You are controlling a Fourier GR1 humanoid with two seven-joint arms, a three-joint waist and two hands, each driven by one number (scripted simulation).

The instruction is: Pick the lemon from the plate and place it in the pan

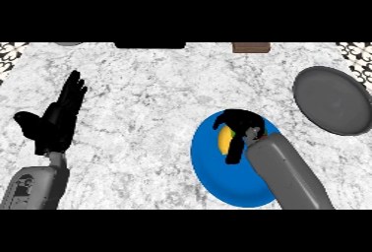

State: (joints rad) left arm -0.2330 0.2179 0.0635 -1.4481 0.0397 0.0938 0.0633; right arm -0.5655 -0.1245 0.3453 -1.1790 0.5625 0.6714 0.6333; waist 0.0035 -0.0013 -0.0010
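Note:
A blue plate [218,172] lies on the marble counter at the lower middle right. On it sits the yellow lemon [225,141], mostly hidden under my right hand [243,127], whose fingers curl down round it. The dark grey pan [335,101] lies at the right edge, apart from the plate. My left hand [54,123] rests open at the left, fingers straight and pointing up, nothing in it.
A brown block [251,47] stands at the counter's far edge, right of centre. A black object [150,45] and a grey one [69,44] show at the far edge too. Patterned tiles [356,56] border the counter's corners.

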